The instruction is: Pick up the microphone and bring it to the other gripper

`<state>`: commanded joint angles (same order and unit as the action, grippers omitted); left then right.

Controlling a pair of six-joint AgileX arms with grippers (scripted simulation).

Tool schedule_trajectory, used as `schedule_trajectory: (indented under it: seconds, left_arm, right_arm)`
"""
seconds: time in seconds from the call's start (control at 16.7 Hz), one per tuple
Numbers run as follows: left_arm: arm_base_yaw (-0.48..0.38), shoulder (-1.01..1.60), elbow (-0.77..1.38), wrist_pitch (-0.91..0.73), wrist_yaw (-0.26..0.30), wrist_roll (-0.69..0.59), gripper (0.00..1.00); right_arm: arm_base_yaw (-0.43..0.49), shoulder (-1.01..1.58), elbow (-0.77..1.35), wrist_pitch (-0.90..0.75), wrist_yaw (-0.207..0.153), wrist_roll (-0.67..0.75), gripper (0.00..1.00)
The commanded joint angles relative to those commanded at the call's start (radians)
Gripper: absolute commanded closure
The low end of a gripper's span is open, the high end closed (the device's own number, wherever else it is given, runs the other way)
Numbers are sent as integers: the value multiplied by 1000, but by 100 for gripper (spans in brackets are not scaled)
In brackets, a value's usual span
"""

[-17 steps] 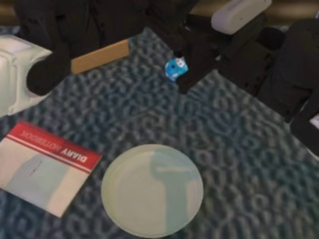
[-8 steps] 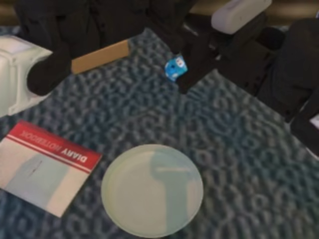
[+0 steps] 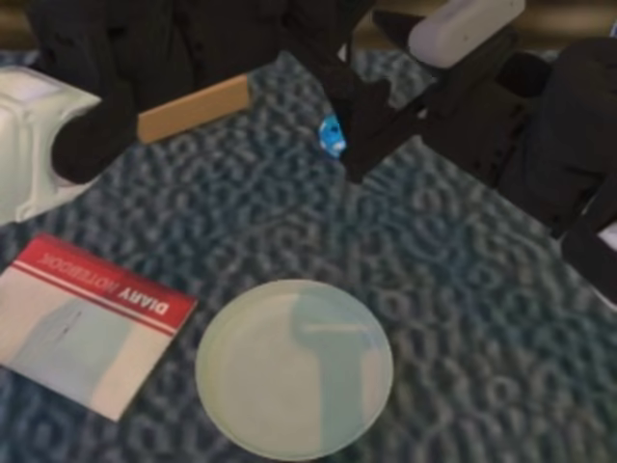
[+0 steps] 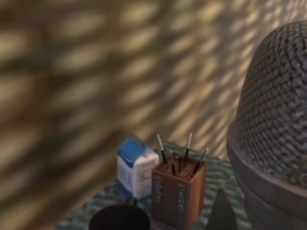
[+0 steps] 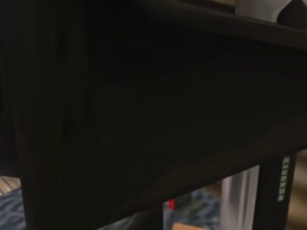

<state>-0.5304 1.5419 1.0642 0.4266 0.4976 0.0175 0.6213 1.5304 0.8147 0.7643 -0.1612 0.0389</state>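
The microphone's silvery-grey mesh head (image 4: 276,129) fills one side of the left wrist view, held up above the table. Its black handle is hidden. In the top view the microphone is lost among the black arm parts at the back middle. My right gripper (image 3: 364,121), on the arm with the rounded grey-white housing (image 3: 463,29), reaches in from the back right and is open; the left gripper holds the microphone. My left arm, with the boxy white housing (image 3: 29,145), bends round the back left, and its gripper (image 3: 318,63) sits close to the right one. The right wrist view is dark.
A blue toy car (image 3: 331,135) lies half under the right gripper. A pale plate (image 3: 294,367) and a red diary notebook (image 3: 87,323) lie at the front. A wooden block (image 3: 193,108) is at the back left. A milk carton (image 4: 135,170), a pen holder (image 4: 178,191) and a black mug (image 4: 120,221) stand beyond.
My right gripper has opened in place and now covers most of the blue car. The left arm has stayed where it was.
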Motion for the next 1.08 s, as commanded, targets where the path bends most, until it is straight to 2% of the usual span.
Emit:
schedule_trajectory:
  seconds: [0.48,0.96,1.08]
  left_arm:
    - [2,-4,4,-2,-3,3,100]
    - [150,-79,-62,-14,126,8,100]
    - [163,-85,-68,-16,136,12,100]
  right_arm:
    - [-3,2,-8,-1,3,-3,0]
    - [-37,-266,-228,-45,-43,-2,0]
    - [-39,-281,-243,-47,-47,-2,0]
